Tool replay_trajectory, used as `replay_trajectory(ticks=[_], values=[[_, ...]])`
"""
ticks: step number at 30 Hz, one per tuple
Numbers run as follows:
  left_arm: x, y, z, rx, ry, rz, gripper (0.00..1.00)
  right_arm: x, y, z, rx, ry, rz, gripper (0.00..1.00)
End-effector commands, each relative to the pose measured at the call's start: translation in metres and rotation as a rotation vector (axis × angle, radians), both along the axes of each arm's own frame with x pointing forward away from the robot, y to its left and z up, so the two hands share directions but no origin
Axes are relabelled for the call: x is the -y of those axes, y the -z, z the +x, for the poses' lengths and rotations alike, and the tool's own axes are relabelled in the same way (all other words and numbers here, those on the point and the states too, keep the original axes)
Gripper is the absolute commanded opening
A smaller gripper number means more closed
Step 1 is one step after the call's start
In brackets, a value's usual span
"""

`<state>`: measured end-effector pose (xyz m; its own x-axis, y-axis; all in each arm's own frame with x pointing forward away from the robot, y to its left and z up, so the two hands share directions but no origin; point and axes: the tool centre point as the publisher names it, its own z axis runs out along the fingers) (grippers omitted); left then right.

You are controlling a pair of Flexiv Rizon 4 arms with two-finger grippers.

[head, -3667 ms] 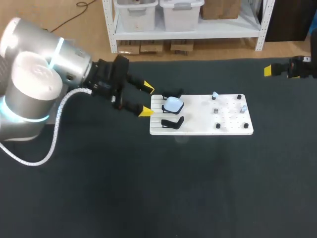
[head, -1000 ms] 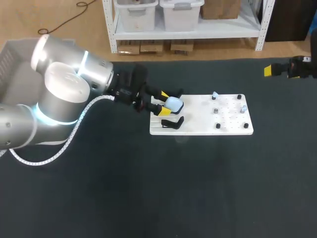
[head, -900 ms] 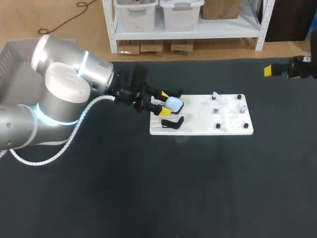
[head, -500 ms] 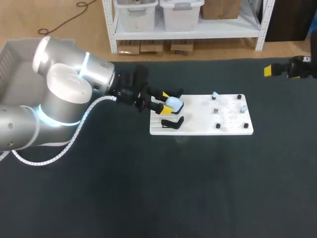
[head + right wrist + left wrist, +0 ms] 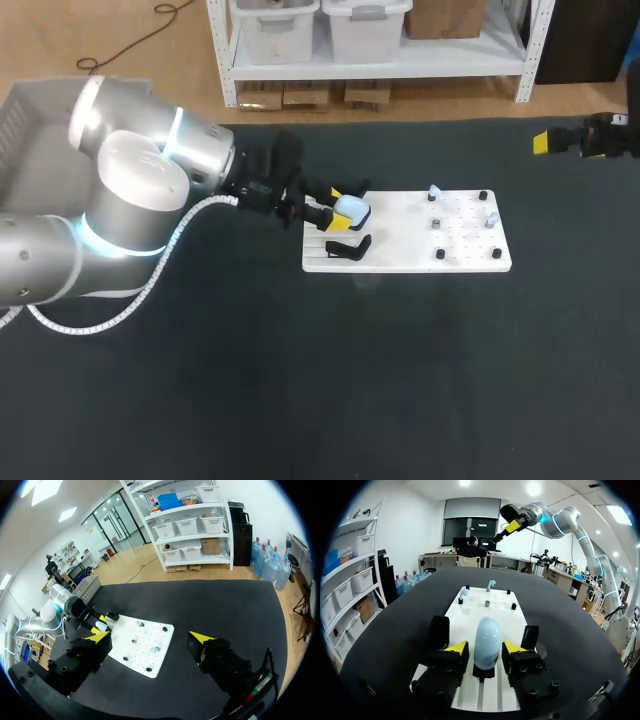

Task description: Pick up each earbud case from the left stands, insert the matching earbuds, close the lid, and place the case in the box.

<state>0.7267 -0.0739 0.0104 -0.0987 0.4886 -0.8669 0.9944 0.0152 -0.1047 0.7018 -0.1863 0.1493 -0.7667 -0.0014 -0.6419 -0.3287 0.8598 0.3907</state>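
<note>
On the board [image 5: 460, 240], one earbud case [image 5: 350, 209] and three stands [image 5: 347, 247] (black).

Left arm [image 5: 130, 190]: bulky silver-grey shells, glowing cyan rings, a ribbed white cable [image 5: 165, 255]; its black pincer [image 5: 485, 647] (screw heads showing) has yellow tips [image 5: 458, 647].

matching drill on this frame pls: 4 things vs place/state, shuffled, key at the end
Things
1. earbud case
2. front stand
3. right gripper
4. earbuds

Places/states
A. open, holding nothing
B. standing on the white board, right of the stands
C. on the middle stand, at the left gripper
D. bare, no case on it

Pairs: 1-C, 2-D, 3-A, 4-B
</note>
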Motion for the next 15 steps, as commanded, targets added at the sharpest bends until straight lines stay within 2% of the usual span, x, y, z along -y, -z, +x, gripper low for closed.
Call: replay_trajectory(ticks=[1, 3, 6, 10, 15], values=[[0.001, 0.002, -0.002, 0.006, -0.006, -0.002, 0.26, 0.0, 0.0, 0.0, 0.0, 0.001, -0.001, 1.0], [0.001, 0.002, -0.002, 0.007, -0.009, -0.003, 0.24, 0.0, 0.0, 0.0, 0.0, 0.001, -0.001, 1.0], [-0.001, 0.001, -0.003, 0.008, -0.011, -0.007, 0.0, 0.0, 0.0, 0.0, 0.0, 0.001, -0.001, 1.0], [-0.004, -0.007, -0.006, 0.017, -0.009, -0.024, 0.0, 0.0, 0.0, 0.0, 0.0, 0.001, -0.001, 1.0], [-0.011, -0.029, -0.014, 0.034, 0.004, -0.076, 0.0, 0.0, 0.0, 0.0, 0.0, 0.001, -0.001, 1.0]])
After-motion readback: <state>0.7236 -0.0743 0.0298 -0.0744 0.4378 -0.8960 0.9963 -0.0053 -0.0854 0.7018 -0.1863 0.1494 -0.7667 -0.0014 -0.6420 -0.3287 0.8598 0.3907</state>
